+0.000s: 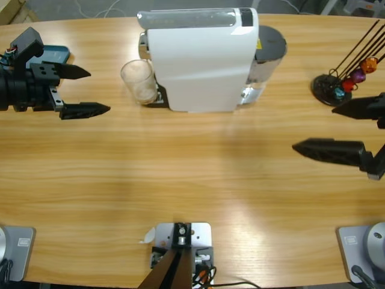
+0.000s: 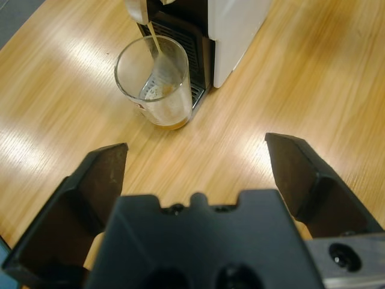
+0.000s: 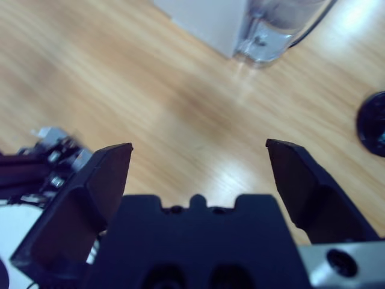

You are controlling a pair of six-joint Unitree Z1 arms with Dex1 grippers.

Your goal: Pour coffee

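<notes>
- Two end effectors hang over the wooden tabletop (image 1: 192, 180), both empty with jaws spread wide.
- Left end effector (image 1: 84, 91) comes in from the left edge of the high view, its black tips aimed toward the glass but well apart from it.
- Right end effector (image 1: 337, 129) enters from the right edge, over bare wood, pointing toward the middle.
- Past the left jaws stands a clear glass tumbler (image 2: 155, 81), upright on the drip tray, right against the front of the white coffee machine (image 1: 201, 60).
- Coffee (image 2: 165, 123) lies as a shallow light-brown layer in the tumbler's base (a thin stream runs down into it from the spout above).
- Farther along, behind the machine, sits its clear water tank (image 3: 283, 30).
- Near the right edge, a black capsule rack (image 1: 337, 87) holds a few coloured capsules.
</notes>
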